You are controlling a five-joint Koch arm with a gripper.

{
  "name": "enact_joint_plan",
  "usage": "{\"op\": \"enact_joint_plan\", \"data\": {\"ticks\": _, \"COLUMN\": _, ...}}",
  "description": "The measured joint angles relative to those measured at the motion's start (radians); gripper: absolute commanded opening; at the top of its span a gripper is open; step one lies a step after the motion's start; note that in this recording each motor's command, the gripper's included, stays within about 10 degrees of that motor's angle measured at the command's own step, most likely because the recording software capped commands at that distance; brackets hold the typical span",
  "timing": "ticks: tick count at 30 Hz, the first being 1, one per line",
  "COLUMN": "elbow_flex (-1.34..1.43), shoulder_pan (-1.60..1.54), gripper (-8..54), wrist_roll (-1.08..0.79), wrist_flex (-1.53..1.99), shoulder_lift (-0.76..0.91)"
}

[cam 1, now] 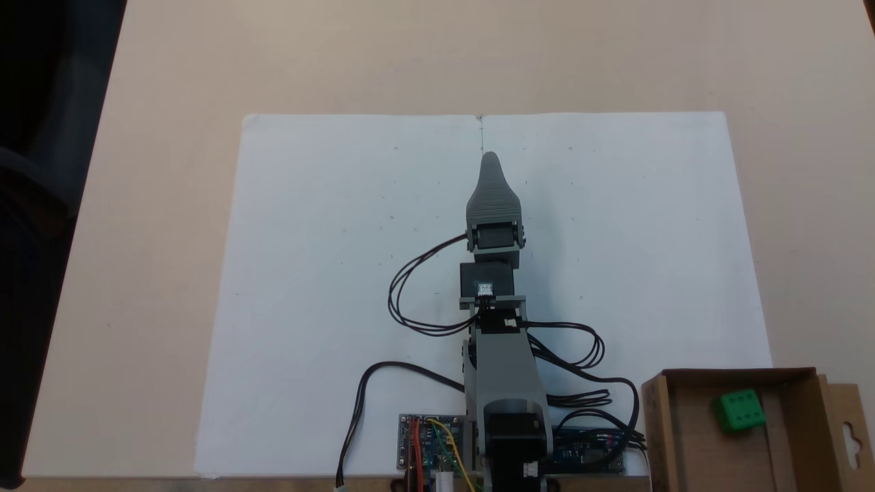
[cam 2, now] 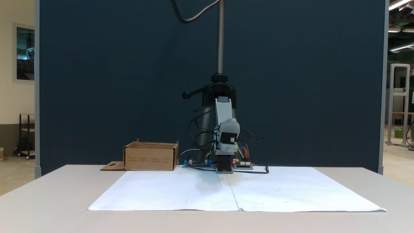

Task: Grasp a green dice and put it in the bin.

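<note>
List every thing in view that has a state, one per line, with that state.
green dice: lying inside the bin, free of the pincer.
bin: open-topped, upright, flap folded out flat, holding the dice.
pincer: pointing out over the paper, holding nothing visible; open or shut cannot be told.
paper: lying flat on the table.

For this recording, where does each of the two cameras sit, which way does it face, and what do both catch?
High camera: above the arm's base, looking down at the white paper; arm from above, pincer pointing away, green dice inside the bin at lower right.
Table-level camera: across the table, facing the arm head-on against a dark panel; folded arm and pincer show.
Shared: arm, paper, bin, circuit boards.
</note>
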Motion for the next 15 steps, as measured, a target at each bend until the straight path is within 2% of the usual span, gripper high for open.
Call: {"op": "enact_joint_plan", "data": {"ticks": 15, "elbow_flex": 0.0, "shoulder_pan": 0.014, "gripper": 44.6, "wrist_roll": 0.0, "wrist_flex": -0.118, "shoulder_lift": 0.0}}
